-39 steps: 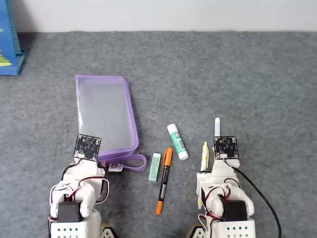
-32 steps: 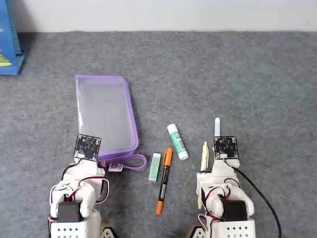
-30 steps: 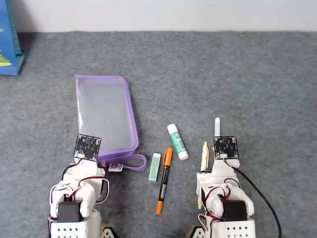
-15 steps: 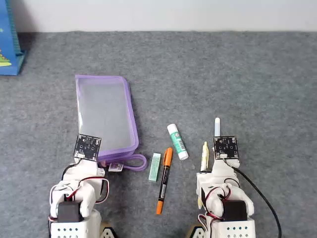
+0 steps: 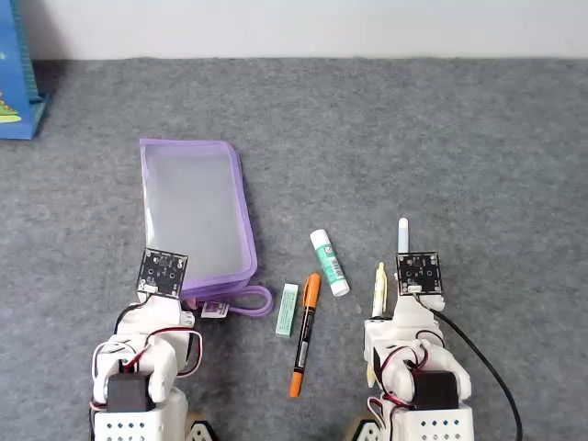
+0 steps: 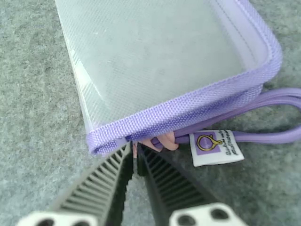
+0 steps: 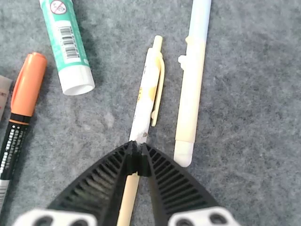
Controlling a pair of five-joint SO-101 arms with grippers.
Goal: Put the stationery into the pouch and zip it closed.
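Pouch (image 5: 193,207): flat; glue stick (image 5: 329,263), marker (image 5: 304,333) lie outside.
Left gripper (image 6: 136,157): pinched on pink zip pull (image 6: 162,140).
Right gripper (image 7: 138,157): shut above pen (image 7: 148,103).

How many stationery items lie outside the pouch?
5: eraser, orange marker by pouch strap; glue stick beyond; cream pen under the right pincer, white pen beside it. Arms could hide others.

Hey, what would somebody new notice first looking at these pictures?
The clear pouch with purple trim lies flat left of centre, the left pincer shut at its near corner. Right of it, stationery lies loose: an orange marker, a green-labelled glue stick, and a yellow pen running under the shut right pincer.
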